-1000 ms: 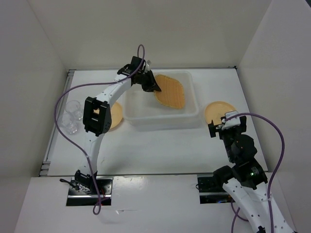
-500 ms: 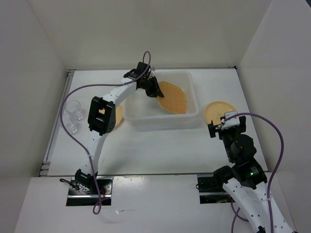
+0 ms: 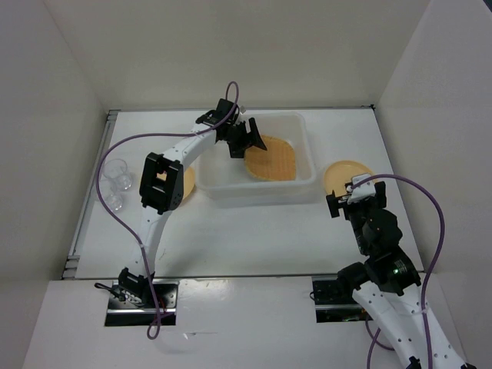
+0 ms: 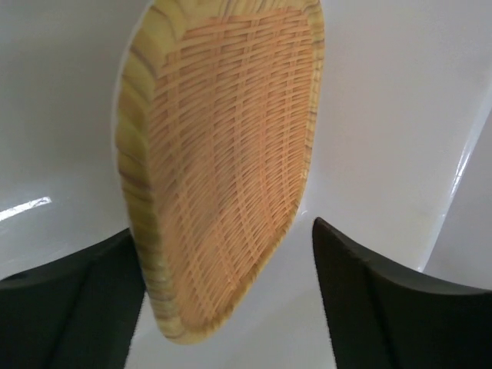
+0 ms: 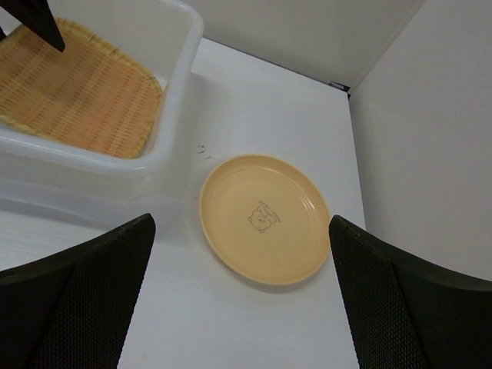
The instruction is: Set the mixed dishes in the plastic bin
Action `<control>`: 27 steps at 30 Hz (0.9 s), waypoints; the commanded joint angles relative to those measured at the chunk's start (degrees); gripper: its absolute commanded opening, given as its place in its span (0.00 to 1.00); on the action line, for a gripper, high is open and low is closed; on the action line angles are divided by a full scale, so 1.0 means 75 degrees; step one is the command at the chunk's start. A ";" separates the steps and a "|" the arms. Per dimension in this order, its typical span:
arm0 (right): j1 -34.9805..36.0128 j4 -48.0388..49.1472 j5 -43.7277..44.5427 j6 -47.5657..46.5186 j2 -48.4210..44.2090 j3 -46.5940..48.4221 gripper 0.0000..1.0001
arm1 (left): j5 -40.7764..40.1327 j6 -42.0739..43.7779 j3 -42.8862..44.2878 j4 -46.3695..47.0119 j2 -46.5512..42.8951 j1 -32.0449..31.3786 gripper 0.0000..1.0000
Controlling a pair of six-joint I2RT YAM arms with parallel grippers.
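The woven square plate lies in the plastic bin. My left gripper hangs open just above the plate's left edge. In the left wrist view the woven plate fills the frame, its near corner between the spread fingers of the left gripper, gripped by neither. One round plate rests right of the bin, and my right gripper stands open near it. In the right wrist view that round plate sits between the wide jaws of the right gripper. Another round plate shows partly behind the left arm. Two glass cups stand at the far left.
White walls close in the table on the left, back and right. The bin's right rim is close to the round plate on the right. The left arm's purple cable loops beside the cups.
My left gripper has opened and let go of the woven plate, which has settled flatter in the bin. The right arm has barely moved.
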 commanded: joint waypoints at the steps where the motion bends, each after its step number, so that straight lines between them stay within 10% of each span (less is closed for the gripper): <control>1: 0.0070 0.0159 0.0010 -0.0042 0.0139 0.0059 0.98 | -0.0009 0.0221 0.0285 0.0170 0.0052 -0.0033 0.89; 20: -0.0468 -0.1059 -0.1618 0.0777 0.3302 0.3152 0.98 | -0.2176 0.1007 0.0975 -0.1036 -0.1378 -0.0173 1.00; 27: -0.2943 -0.2147 -0.2200 0.1482 0.5890 0.4969 0.98 | -0.4074 0.1849 0.1365 -0.2057 -0.2863 -0.0408 1.00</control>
